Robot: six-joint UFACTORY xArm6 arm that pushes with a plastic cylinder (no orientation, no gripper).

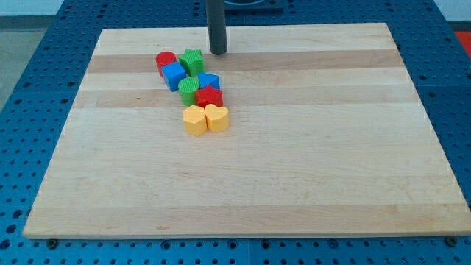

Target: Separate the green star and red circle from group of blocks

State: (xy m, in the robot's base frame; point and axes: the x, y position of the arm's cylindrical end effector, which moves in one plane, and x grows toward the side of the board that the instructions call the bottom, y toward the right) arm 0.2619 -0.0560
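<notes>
Camera view: my tip (218,51) just right of upright green star (193,60).

Tip (218,51) just right of green star (193,60), red circle (165,60) and blue cube (174,75) further left, on wooden bench (309,147).

The arm is showing only as a straight, smooth, dark grey rod, round in section, its tip (218,51) ending flat.
</notes>
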